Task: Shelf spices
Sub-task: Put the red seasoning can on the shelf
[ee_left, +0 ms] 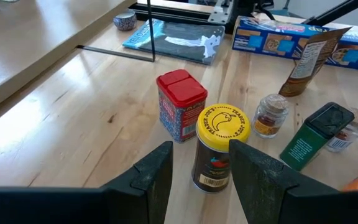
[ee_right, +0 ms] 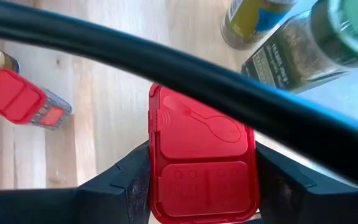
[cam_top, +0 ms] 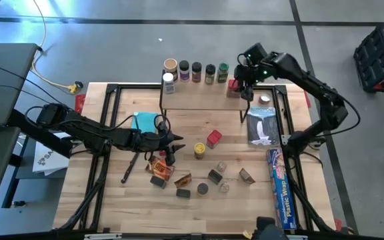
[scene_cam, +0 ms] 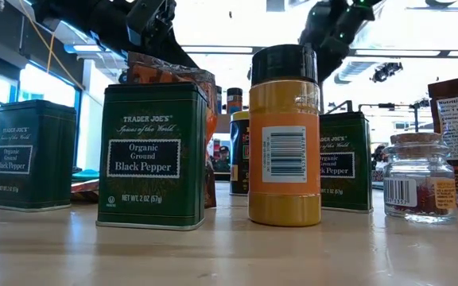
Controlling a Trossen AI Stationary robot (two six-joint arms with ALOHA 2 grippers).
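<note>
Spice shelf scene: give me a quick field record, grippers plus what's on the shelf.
left gripper: open, fingers short of the yellow-lid jar, not closed on it
right gripper: opening around red-lid container, over the shelf's right end
shelf: row of jars along the back edge
table: loose spices mid-table, red tin beside the yellow-lid jar

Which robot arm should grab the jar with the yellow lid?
The left. Its gripper is open with the round yellow-lidded spice jar right ahead, beyond its jaws. The right gripper is busy at the far shelf, opening around a red-lidded spice box.
</note>
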